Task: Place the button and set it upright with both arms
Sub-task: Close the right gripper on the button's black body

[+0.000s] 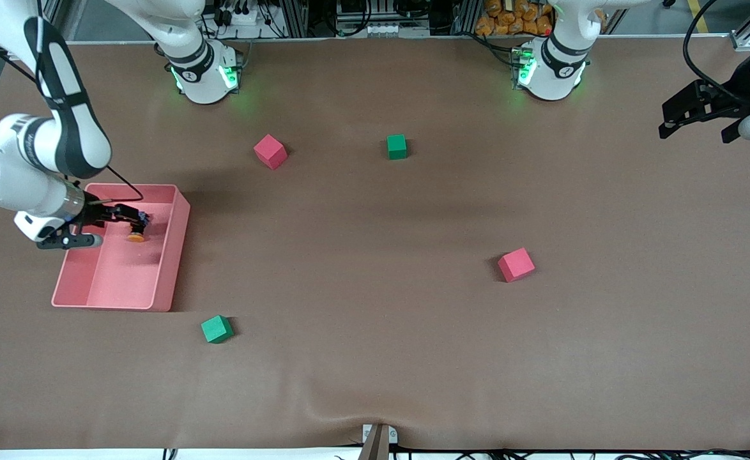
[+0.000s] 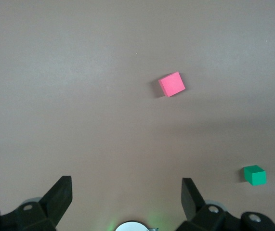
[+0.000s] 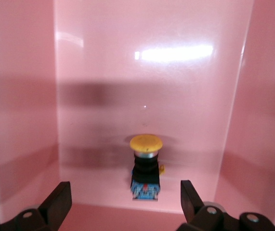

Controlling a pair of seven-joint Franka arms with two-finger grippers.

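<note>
Right claw (image 1: 137,225) open over button (image 1: 136,237) in pink bin (image 1: 172,255), left claw (image 1: 701,124) open, waiting

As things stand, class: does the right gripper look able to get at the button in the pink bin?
Probably yes. The right gripper hangs open inside the pink bin, the button lies between its fingers' line, and nothing covers it.

- The table (image 1: 375,358) is covered by brown cloth, wrinkled at 6 o'clock.
- Cables and metal framing (image 1: 349,16) are seen at 12 o'clock, orange items (image 1: 509,19) beside them.
</note>
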